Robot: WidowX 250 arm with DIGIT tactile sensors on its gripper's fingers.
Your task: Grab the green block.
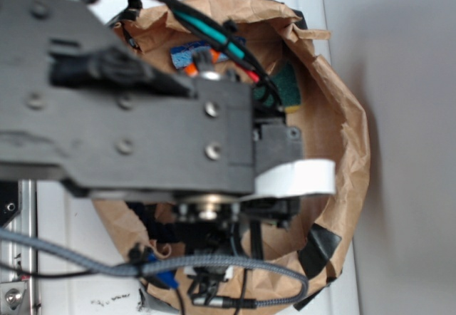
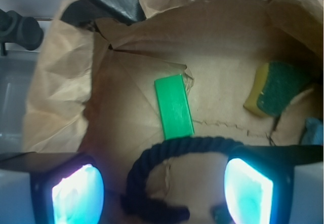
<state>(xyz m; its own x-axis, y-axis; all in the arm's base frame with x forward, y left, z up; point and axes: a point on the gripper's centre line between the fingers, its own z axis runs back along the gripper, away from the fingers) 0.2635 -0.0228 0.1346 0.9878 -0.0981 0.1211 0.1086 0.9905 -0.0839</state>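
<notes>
gripper (image 2: 162,191) wide open, empty | green block (image 2: 173,107) flat mid-floor of the bag (image 2: 55,107); looks stiff, light, slick | pinch across its narrow sides

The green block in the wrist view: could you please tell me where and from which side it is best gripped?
Grip the green block across its narrow width, near mid-length, coming straight down from above. It lies flat on the paper bag's floor, so only its long side edges offer parallel faces. The gripper looks open, fingers well above it.
</notes>
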